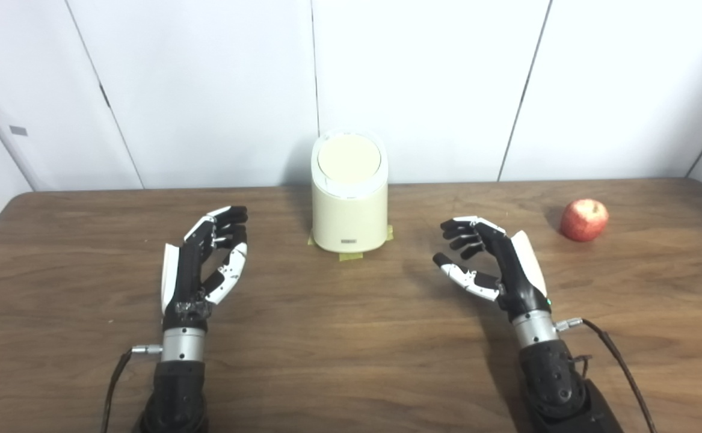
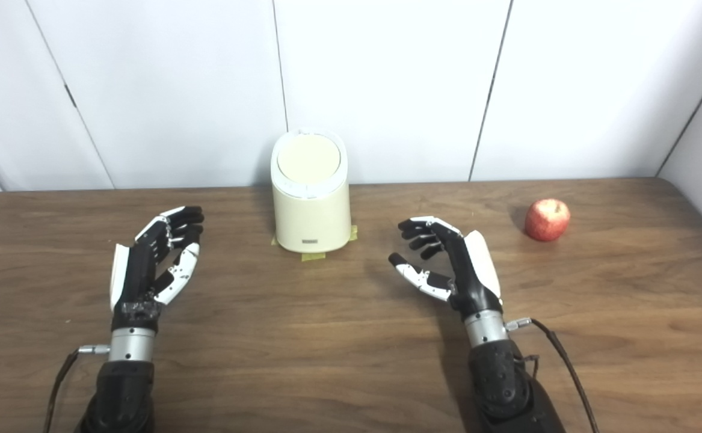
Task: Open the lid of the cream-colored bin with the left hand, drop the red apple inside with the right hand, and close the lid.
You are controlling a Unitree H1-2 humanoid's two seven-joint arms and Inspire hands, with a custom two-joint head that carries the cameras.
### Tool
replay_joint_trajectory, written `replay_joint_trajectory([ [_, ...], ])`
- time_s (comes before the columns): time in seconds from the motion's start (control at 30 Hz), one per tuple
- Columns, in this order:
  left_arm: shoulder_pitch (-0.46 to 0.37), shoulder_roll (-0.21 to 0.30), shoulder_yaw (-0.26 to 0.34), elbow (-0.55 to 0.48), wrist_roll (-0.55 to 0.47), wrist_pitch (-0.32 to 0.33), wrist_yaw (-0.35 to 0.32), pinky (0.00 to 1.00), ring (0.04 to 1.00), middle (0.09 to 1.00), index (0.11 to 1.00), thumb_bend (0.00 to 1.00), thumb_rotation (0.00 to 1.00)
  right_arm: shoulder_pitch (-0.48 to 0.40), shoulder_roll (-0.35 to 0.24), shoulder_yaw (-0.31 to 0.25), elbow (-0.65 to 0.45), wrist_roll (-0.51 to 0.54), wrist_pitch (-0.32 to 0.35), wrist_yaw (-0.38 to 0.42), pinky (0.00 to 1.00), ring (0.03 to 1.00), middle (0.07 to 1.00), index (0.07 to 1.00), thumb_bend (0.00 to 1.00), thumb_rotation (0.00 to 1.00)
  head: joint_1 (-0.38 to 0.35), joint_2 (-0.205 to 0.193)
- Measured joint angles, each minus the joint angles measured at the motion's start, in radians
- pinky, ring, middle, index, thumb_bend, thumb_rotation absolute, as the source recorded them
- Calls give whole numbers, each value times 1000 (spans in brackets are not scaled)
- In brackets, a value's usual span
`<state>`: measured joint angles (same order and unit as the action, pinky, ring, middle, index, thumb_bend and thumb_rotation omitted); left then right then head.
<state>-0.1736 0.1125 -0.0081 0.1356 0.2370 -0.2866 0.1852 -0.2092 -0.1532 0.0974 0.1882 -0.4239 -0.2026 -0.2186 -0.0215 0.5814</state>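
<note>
the bin is stood upright at the far middle of the tabletop, close to the white wall panels. its lid is seen shut, tilted a little toward the camera. bits of yellow tape are seen under the bin's base. the apple is set on the tabletop well to the right of the bin, apart from everything.

the left robot hand is held over the tabletop to the left of and nearer than the bin, palm turned inward, fingers spread and lightly curled, nothing gripped. the right robot hand is held likewise to the right of the bin, between bin and apple but nearer the camera, fingers apart, nothing held. a cable is seen running from the right wrist.
</note>
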Motion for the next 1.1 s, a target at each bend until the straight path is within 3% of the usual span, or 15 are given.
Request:
replay_joint_trajectory([
  [0.1,0,0,0,0,0,0,0,613,695,723,719,228,303,0,0,0,0,-1,-1,0,500,596,636,638,287,266,0,0],
  [0.5,0,1,1,0,-4,3,-5,627,710,739,732,252,341,0,0,0,0,2,0,0,515,608,644,640,287,307,0,3],
  [0.53,0,1,0,-1,-4,8,-7,631,715,745,738,270,388,0,0,0,1,1,0,0,519,611,645,640,287,307,0,3],
  [0.7,4,0,-6,-29,76,69,1,654,737,763,759,489,840,-5,2,1,3,1,0,0,525,612,645,642,290,328,0,0],
  [0.8,9,-3,-7,-53,116,92,3,643,733,760,752,590,976,-7,3,1,4,-5,0,-2,519,608,642,642,292,319,0,-3],
  [0.87,5,-3,-5,-77,133,124,4,666,750,774,766,626,973,-10,4,3,6,-15,0,-5,511,603,639,641,292,318,-3,-3],
  [0.93,-19,-3,-3,-94,147,159,4,682,770,790,784,644,890,-11,4,2,8,-18,-1,-6,518,608,642,642,300,327,-6,-2],
  [1.1,-150,-6,-1,-121,179,251,3,668,777,805,811,729,765,-15,5,0,16,-7,-1,-6,520,610,644,643,307,362,-6,-2],
])
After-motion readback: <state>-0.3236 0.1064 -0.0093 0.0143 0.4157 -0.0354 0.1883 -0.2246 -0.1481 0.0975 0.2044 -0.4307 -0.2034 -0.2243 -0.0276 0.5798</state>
